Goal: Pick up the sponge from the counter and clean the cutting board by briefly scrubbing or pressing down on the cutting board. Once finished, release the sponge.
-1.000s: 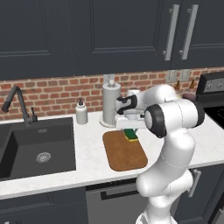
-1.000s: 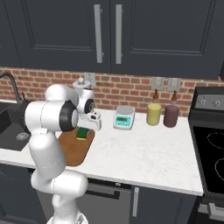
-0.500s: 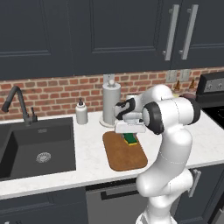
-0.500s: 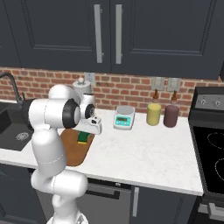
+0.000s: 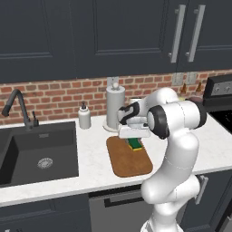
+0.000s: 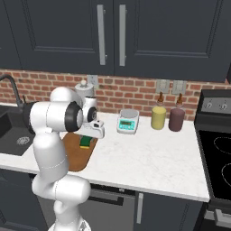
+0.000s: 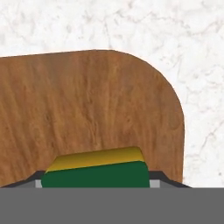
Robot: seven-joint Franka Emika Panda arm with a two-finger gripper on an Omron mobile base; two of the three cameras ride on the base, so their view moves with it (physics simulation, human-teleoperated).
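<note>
The green-and-yellow sponge is clamped in my gripper, which is shut on it. It hangs at the far right part of the brown wooden cutting board, down at the board's surface; whether it touches I cannot tell. In the hand view the board's rounded corner lies just beyond the sponge, with the white counter past it. The white hand hides the sponge's upper part in both base views.
A paper towel holder and a soap bottle stand behind the board. The dark sink with its faucet lies to the left. A scale, a yellow bottle, a dark red bottle and the stove are to the right.
The hand has come down with the sponge toward the board, most of it in the first half second. The board has not moved.
</note>
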